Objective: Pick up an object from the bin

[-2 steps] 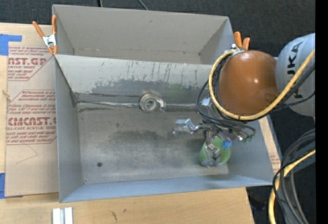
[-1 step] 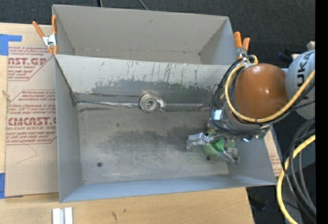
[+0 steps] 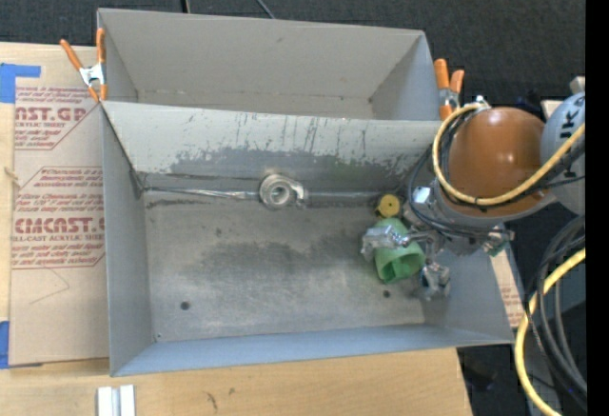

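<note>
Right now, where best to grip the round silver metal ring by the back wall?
Probably across the rim of the round silver metal ring, from straight above, closing parallel to the back wall: it seems to lie flat at the wall's foot.

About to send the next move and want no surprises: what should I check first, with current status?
1. The gripper sits inside the grey metal bin, by its right wall: ok.
2. The crumpled green plastic piece lies directly beside the gripper: ok.
3. That green piece actually held: cannot tell.
4. The small yellow round object lies apart from it: ok.
5. The silver metal ring lies well left of the gripper, out of the way: ok.
</note>
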